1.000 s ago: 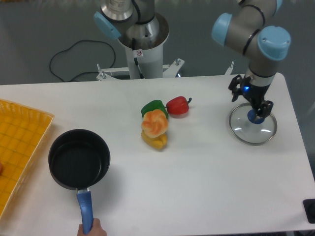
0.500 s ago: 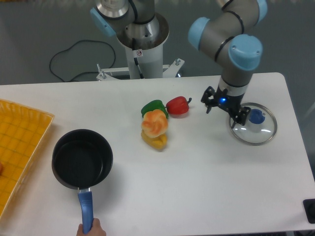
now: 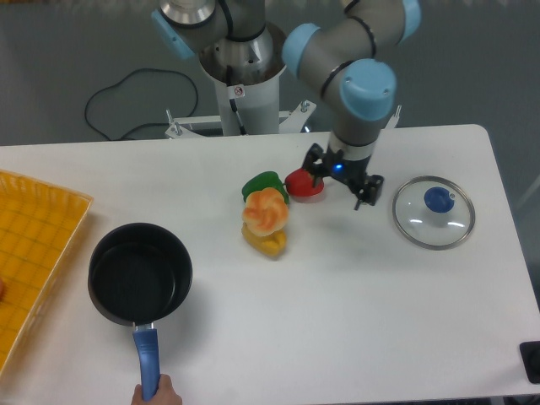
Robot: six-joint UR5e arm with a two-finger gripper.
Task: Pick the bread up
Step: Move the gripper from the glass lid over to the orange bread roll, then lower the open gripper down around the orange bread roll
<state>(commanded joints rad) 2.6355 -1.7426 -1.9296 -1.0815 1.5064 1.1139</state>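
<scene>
The bread (image 3: 266,211) is a small orange-tan bun with cream swirls. It sits on top of a yellow pepper (image 3: 267,243), just in front of a green pepper (image 3: 262,183). My gripper (image 3: 343,179) hangs to the right of the bread, just right of the red pepper (image 3: 302,183). Its jaws stand apart with nothing between them. It does not touch the bread.
A glass lid with a blue knob (image 3: 434,211) lies at the right. A black pot (image 3: 139,273) with a blue handle (image 3: 147,360) stands front left, and a human hand (image 3: 157,393) holds the handle. A yellow tray (image 3: 34,240) is at the far left.
My gripper has left the lid knob and moved left across the table to beside the red pepper. The pot has shifted slightly. The bread has not moved.
</scene>
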